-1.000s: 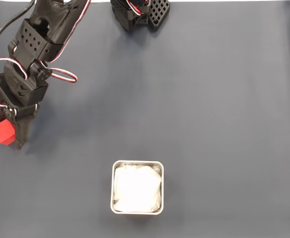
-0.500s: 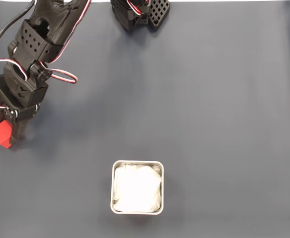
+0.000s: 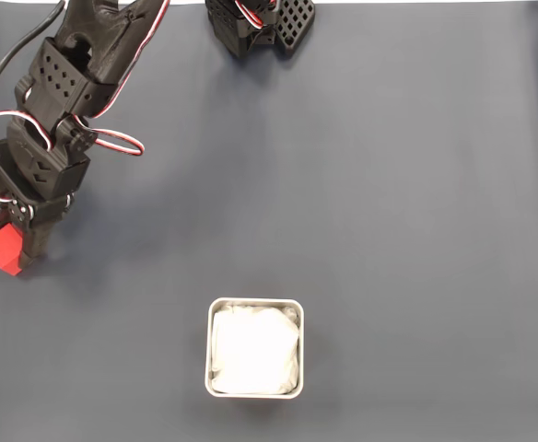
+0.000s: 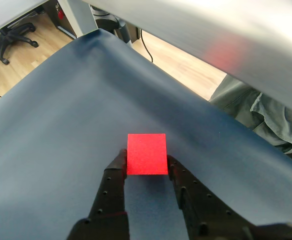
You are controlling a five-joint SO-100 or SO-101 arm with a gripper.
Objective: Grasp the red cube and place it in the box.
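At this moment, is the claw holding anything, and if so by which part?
Yes: the claw grips the red cube by two opposite side faces, one fingertip on each, near the cube's lower edge in the wrist view. The box sits apart.

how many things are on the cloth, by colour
red: 1, the red cube, between the fingers of the tool
silver and white: 1, the box
total: 2

Dark cloth (image 3: pixel 389 184) on table; wood floor (image 4: pixel 16 55), office chair (image 4: pixel 8 37).
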